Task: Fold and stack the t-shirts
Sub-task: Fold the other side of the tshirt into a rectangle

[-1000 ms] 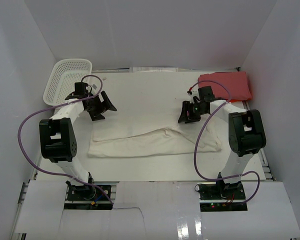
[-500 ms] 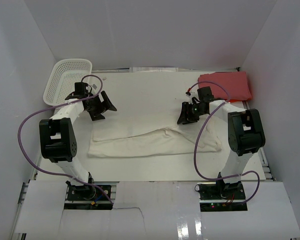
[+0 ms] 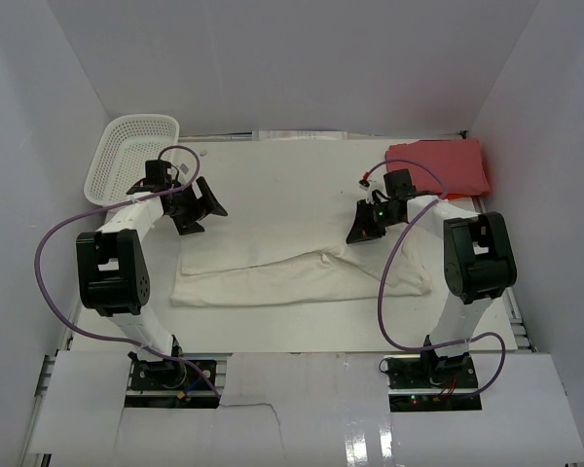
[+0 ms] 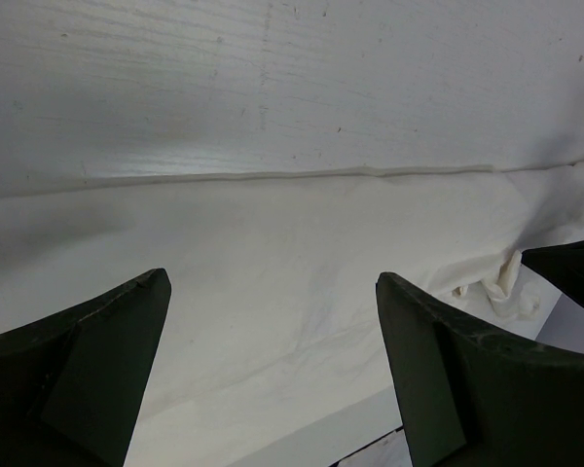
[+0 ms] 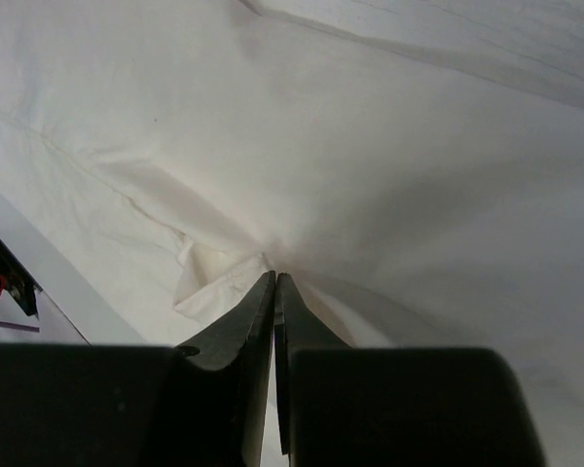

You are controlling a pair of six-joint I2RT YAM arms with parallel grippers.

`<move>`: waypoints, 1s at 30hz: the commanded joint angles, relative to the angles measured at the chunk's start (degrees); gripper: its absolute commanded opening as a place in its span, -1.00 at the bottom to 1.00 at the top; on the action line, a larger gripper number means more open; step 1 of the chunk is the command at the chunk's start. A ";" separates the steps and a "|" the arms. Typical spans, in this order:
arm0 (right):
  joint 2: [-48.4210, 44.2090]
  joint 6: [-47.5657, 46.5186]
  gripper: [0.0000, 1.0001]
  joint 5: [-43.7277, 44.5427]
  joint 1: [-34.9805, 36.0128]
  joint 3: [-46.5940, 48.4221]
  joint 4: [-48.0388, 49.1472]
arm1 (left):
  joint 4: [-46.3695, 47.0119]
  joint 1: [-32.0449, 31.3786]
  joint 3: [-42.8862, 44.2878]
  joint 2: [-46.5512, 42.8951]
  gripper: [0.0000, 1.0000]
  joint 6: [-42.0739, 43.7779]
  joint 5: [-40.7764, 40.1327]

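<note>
**Top external view: right gripper pinches the cream shirt, left gripper gapes above it**

Across the middle of the tabletop [image 3: 282,175] lies the cream-white t-shirt [image 3: 292,268], spread wide and partly doubled over on itself. The right gripper [image 3: 358,232] is down on the shirt's far right part; the right wrist view shows its fingers [image 5: 258,311] pressed together, with creases in the cloth running in to their tips. The left gripper [image 3: 210,208] hangs over the shirt's far left edge, jaws wide apart and holding nothing. Beyond the shirt's right end sits the red t-shirt [image 3: 446,165], folded flat. Off the shirt's far left corner stands a white mesh basket [image 3: 127,156].
</note>
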 commanded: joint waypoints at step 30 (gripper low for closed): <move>-27.78 8.83 -0.21 5.76 8.74 -21.27 3.88 | 0.59 0.11 -0.26 -2.30 0.96 0.63 1.93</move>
